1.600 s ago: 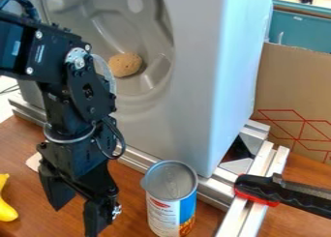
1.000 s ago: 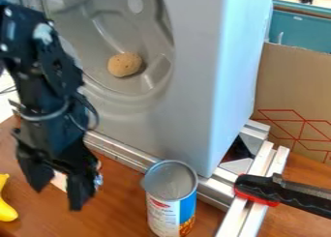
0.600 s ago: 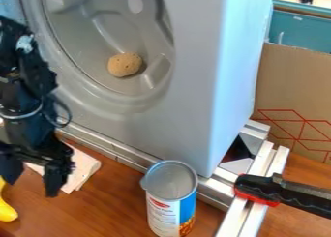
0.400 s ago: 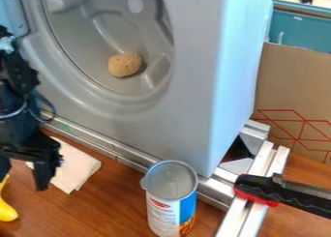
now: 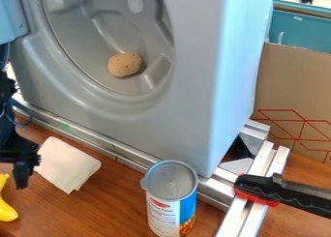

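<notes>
Showing a pale folded cloth (image 5: 67, 164) on the wooden counter (image 5: 116, 195), long axis roughly along its railed edge; also a yellow banana (image 5: 5, 208), tip toward that edge. Includes a black gripper (image 5: 22, 177) beside the cloth; cannot tell how far open, or whether touching.

From where I stood, I couldn't read any txt. The can (image 5: 170, 182) had a label (image 5: 163, 216), white w/ a red patch & v. small print on one side, blue on the other, plus an orange-brown pic at the btm. The cardboard (image 5: 291, 81) bore red geom. lines (image 5: 300, 127), i.e. a pattern.
</notes>
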You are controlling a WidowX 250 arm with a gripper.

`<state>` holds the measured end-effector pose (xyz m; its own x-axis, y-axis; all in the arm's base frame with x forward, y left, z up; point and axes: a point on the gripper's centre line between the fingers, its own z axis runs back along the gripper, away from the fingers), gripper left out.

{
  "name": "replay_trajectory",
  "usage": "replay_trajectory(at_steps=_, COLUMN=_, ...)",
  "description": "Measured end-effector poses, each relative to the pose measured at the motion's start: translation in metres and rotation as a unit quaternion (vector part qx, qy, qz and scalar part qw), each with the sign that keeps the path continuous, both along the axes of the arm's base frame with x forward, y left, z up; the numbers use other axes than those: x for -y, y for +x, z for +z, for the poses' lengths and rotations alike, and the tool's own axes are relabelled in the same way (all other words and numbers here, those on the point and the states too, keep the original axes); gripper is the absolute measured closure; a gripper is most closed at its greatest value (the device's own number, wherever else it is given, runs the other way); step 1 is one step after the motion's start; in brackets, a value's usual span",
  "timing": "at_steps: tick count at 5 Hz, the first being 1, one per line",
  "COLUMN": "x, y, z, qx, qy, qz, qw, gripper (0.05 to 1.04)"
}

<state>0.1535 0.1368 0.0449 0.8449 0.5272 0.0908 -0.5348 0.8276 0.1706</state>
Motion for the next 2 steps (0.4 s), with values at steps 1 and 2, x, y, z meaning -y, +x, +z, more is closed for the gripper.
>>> replay_trajectory(at_steps=1, x=-0.0100, y=-0.0015, z=-0.0090, qx=-0.008, qy=0.028, qz=0.015, qw=0.9995, gripper=0.079)
replay_trajectory(at_steps=2, x=-0.0191, y=-0.0057, z=-0.0129, qx=-0.005, qy=0.031, qz=0.035, qw=0.9989, gripper=0.079)
